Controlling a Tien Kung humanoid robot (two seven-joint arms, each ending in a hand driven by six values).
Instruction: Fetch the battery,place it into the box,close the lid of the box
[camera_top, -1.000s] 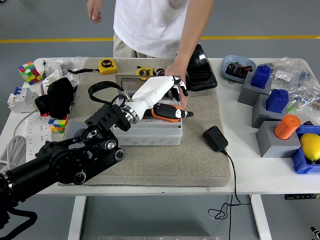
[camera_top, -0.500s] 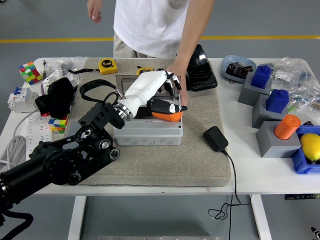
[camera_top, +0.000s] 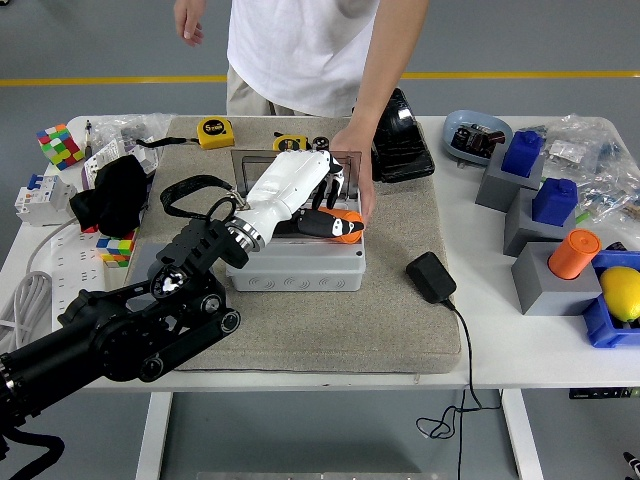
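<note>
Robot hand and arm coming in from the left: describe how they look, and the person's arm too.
The robot hand has a glossy white shell with dark fingers, joined by a silver wrist ring to a bulky matte black arm with round joint caps and a looping black cable. The person's arm is bare below a short white T-shirt sleeve.

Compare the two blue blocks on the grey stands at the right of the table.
The farther blue block sits on the grey stand nearer the table's far edge; the nearer blue block sits on a stand closer to the robot and further right. The farther one lies beside the blue dish; the nearer one lies beside the orange cylinder. Both are the same dark blue, with a raised knob on top, and appear similar in size.
</note>
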